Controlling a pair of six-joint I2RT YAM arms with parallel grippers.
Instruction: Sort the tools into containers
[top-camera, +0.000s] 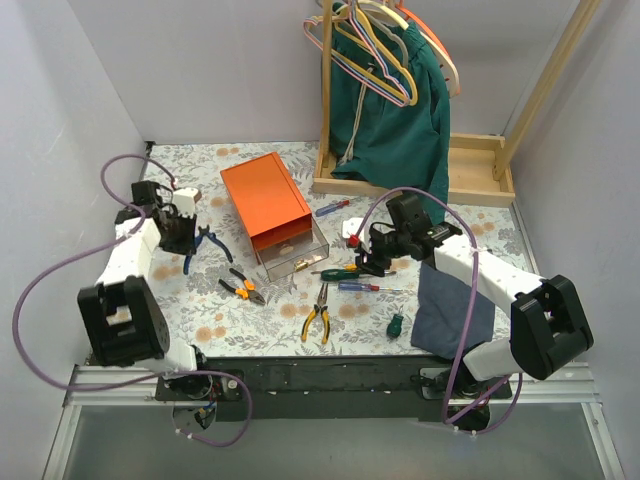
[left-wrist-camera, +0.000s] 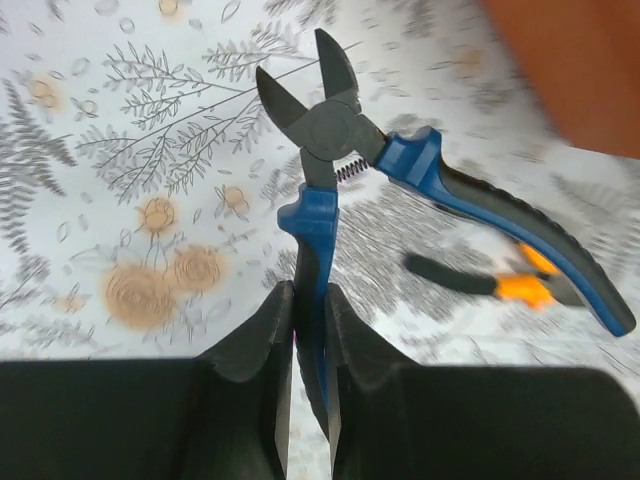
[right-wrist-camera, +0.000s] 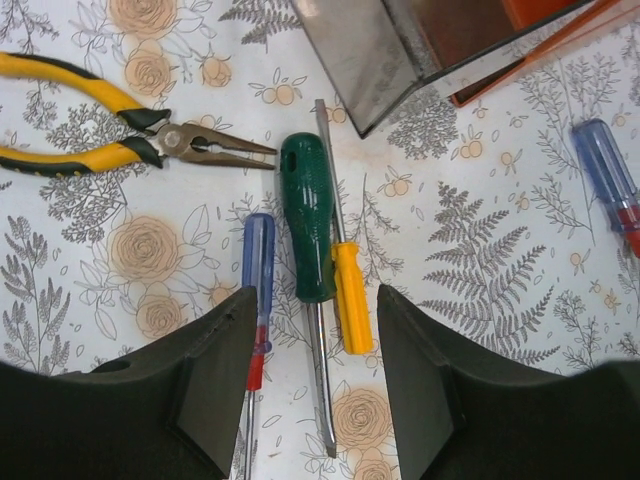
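Note:
My left gripper (left-wrist-camera: 310, 320) is shut on one handle of the blue pliers (left-wrist-camera: 410, 160), whose jaws point away from me. In the top view the gripper (top-camera: 185, 235) and the pliers (top-camera: 207, 246) are left of the orange cabinet (top-camera: 265, 200). The cabinet's clear drawer (top-camera: 293, 255) stands pulled out. My right gripper (right-wrist-camera: 318, 300) is open and empty above the green screwdriver (right-wrist-camera: 305, 215), the yellow screwdriver (right-wrist-camera: 350, 295) and a blue screwdriver (right-wrist-camera: 257, 260). In the top view it (top-camera: 372, 258) is right of the drawer. The yellow-black pliers (right-wrist-camera: 100, 125) and orange-black pliers (top-camera: 243, 287) lie on the table.
Another blue-handled screwdriver (top-camera: 332, 208) lies behind the drawer. A small green tool (top-camera: 396, 324) lies near the front. A grey-blue cloth (top-camera: 450, 310) lies under my right arm. A wooden rack (top-camera: 470, 175) with hangers and a green garment (top-camera: 395, 110) stands at the back right.

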